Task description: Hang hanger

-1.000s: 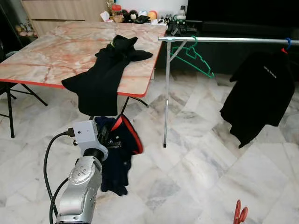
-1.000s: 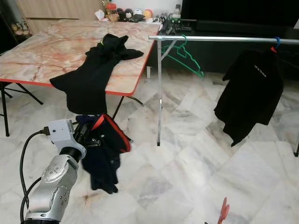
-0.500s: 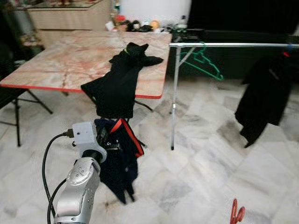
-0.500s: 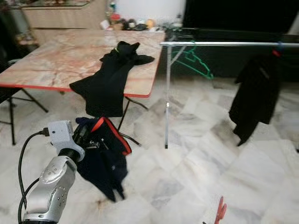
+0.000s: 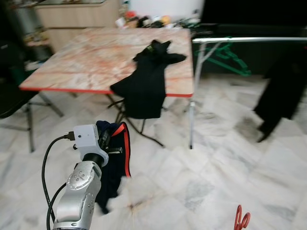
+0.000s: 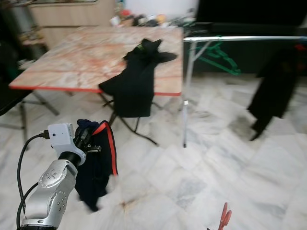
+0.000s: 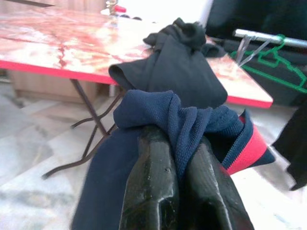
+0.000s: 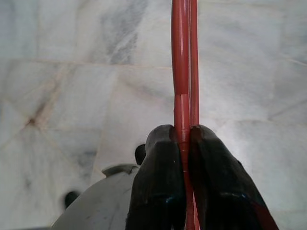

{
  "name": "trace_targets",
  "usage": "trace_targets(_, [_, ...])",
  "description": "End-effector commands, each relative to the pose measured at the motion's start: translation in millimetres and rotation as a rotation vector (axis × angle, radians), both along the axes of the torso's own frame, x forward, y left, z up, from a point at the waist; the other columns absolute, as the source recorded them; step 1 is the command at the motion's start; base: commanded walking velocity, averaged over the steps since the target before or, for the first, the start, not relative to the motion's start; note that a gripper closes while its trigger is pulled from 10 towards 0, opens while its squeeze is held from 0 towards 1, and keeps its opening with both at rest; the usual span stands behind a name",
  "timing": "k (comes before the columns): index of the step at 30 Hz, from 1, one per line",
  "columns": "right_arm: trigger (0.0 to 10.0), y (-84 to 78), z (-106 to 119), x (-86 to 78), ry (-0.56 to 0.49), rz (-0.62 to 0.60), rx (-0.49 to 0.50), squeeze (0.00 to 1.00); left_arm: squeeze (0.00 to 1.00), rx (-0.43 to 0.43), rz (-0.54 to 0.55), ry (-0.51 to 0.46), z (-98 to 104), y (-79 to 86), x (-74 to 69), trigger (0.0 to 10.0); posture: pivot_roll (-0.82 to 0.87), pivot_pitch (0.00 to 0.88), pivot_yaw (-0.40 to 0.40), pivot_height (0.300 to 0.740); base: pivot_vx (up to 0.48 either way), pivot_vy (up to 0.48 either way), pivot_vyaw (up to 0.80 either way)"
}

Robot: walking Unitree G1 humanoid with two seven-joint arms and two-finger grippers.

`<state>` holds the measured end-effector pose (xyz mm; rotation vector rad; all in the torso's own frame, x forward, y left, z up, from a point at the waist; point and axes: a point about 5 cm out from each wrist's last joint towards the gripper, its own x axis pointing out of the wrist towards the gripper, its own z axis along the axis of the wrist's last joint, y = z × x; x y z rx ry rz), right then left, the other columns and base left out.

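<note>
My left gripper (image 7: 180, 158) is shut on a navy garment with red trim (image 5: 115, 153), which hangs from it over the marble floor at the lower left. My right gripper (image 8: 184, 136) is shut on a red hanger (image 8: 182, 57); the hanger's tip (image 5: 241, 220) pokes into the eye views at the bottom right. The silver clothes rail (image 5: 249, 40) runs across the upper right, with a green hanger (image 5: 230, 55) on it and a black garment (image 5: 283, 86) hanging further right.
A marble-topped folding table with a red edge (image 5: 72, 62) stands ahead on the left, a black garment (image 5: 146, 81) draped over its front edge. The rail's upright leg (image 5: 192, 105) stands beside it. Clutter lines the table's far end. Open marble floor (image 5: 216, 167) lies in front.
The camera has swung left, so table and rail have shifted right in view and blurred. The navy garment still hangs from my left gripper, now hanging narrower. Both grips are unchanged.
</note>
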<state>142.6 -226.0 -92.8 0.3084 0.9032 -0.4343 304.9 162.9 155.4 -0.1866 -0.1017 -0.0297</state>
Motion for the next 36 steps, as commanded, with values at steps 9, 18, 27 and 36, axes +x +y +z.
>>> trace_targets(9, [10.0,8.1,-1.9,-0.9,0.001,0.02,0.015,0.0,0.0,0.011,0.023,-0.012,3.7,7.4,-2.8,10.0,0.02,0.119,0.002,0.74,0.0,0.48,0.0])
trace_targets(18, [10.0,9.7,-1.9,0.3,0.0,0.044,0.02,0.0,0.0,0.016,-0.006,-0.014,3.1,3.7,-4.1,10.0,0.02,0.123,0.002,0.74,0.0,0.302,0.0])
trace_targets(27, [10.0,10.7,-2.2,-0.2,-0.001,0.046,0.027,0.0,0.0,0.035,-0.057,0.002,-1.1,-1.1,-7.5,10.0,0.03,0.125,0.004,0.74,0.0,0.0,0.0])
trace_targets(36, [10.0,10.7,-1.8,1.0,-0.003,0.049,0.027,0.0,0.0,0.028,-0.086,0.002,0.4,-5.3,-7.6,10.0,0.03,0.127,0.004,0.74,0.03,0.0,0.0])
